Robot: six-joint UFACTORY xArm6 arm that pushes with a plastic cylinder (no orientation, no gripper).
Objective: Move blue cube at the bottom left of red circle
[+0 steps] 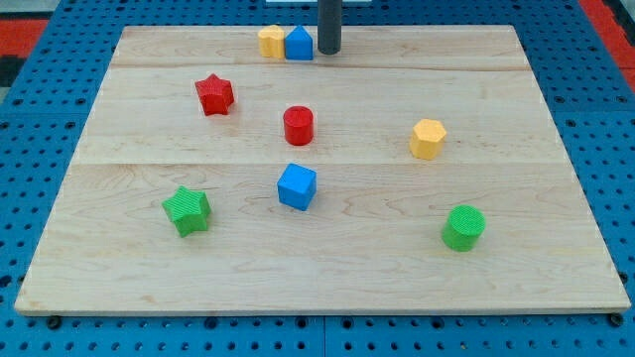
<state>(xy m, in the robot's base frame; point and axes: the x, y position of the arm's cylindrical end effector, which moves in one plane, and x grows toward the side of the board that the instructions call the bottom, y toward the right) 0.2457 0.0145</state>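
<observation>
Blue cube (297,186) sits at six o'clock of the red circle (298,125), near it. My tip (328,51), with no pincer to open or shut, stands at twelve o'clock on the table (556,288), just beside a blue block (299,45). Pushing off-centre could knock the cube into the circle.

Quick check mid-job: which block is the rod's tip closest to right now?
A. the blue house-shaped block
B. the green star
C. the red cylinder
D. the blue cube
A: my tip sits just to the view's right of the blue house-shaped block at the wooden board's top edge, far from the blue cube.
</observation>
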